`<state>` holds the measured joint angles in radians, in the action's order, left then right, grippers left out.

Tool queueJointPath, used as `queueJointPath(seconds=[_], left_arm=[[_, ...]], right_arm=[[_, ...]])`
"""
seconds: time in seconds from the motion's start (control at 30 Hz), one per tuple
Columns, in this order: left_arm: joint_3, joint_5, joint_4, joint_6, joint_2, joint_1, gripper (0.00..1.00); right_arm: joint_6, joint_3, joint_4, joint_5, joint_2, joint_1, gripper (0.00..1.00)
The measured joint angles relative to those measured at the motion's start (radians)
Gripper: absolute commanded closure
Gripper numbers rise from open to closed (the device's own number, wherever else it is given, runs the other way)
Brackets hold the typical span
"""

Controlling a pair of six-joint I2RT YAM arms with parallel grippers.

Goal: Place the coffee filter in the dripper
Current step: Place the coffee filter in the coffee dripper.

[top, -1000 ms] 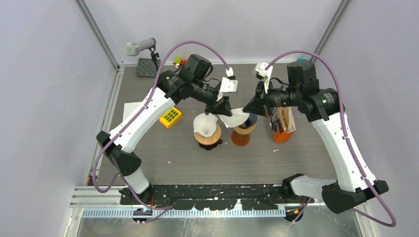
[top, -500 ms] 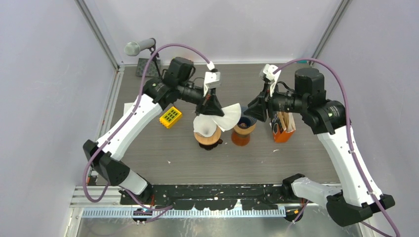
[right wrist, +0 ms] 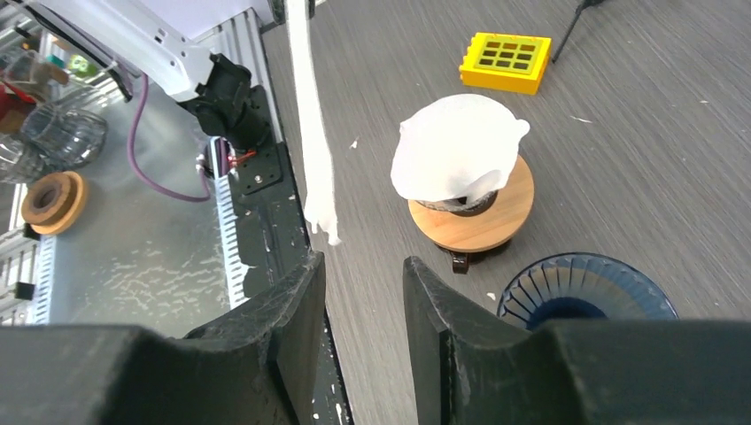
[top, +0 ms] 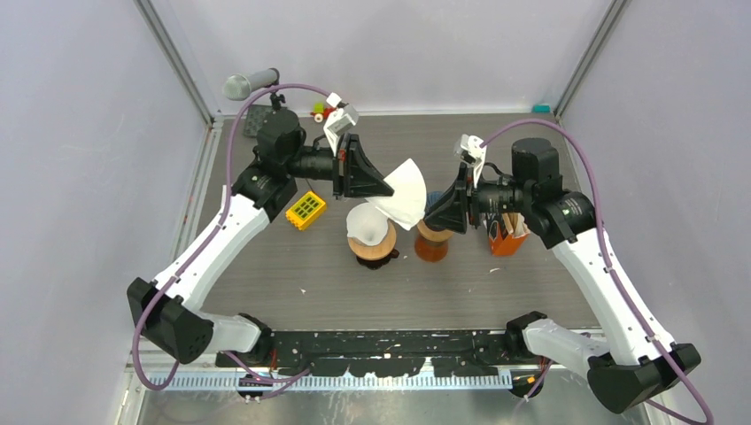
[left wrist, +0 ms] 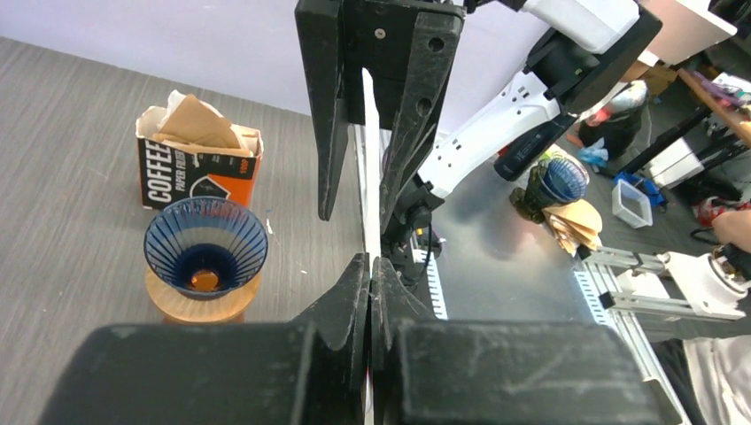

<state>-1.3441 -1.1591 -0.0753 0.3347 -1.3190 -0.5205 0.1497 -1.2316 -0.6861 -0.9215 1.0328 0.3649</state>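
1. Holding the white paper coffee filter [top: 403, 190] now is the left gripper [top: 381, 186] alone, its fingers pinched tight on one edge of the paper.
2. The right gripper [top: 431, 212] was clamped on the filter's other side a second ago. It has let go, and its jaws stand apart with nothing between them, close over the blue ribbed glass dripper on a round wooden base [left wrist: 205, 248].
3. I see the filter higher than before. It hung low between the two grippers, over the blue dripper. Now it stands fanned out in the air, above the gap between that dripper and the neighbouring dripper lined with white paper [top: 372, 232], touching neither.
4. My left arm has swung back toward the left rear of the grey table [top: 531, 292].
5. Unmoved are the yellow gridded block [top: 305, 210] and the orange cardboard filter box [left wrist: 199, 164].
6. From the left wrist view I look straight into the blue dripper's bare bowl.
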Motion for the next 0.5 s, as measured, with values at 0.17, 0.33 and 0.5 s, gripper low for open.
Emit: queueJointPath(seconds=[0.17, 0.33, 0.5], left_arm=[[0.045, -0.011, 0.160, 0.143, -0.013, 0.005, 1.00], [0.047, -0.015, 0.222, 0.193, -0.016, 0.006, 1.00], [0.049, -0.021, 0.245, 0.212, -0.016, 0.006, 1.00]], right_arm=[[-0.039, 0.018, 0.057, -0.042, 0.008, 0.000, 0.62], [-0.050, 0.020, 0.089, -0.046, 0.007, 0.000, 0.66], [-0.051, 0.021, 0.096, -0.040, 0.008, 0.000, 0.68]])
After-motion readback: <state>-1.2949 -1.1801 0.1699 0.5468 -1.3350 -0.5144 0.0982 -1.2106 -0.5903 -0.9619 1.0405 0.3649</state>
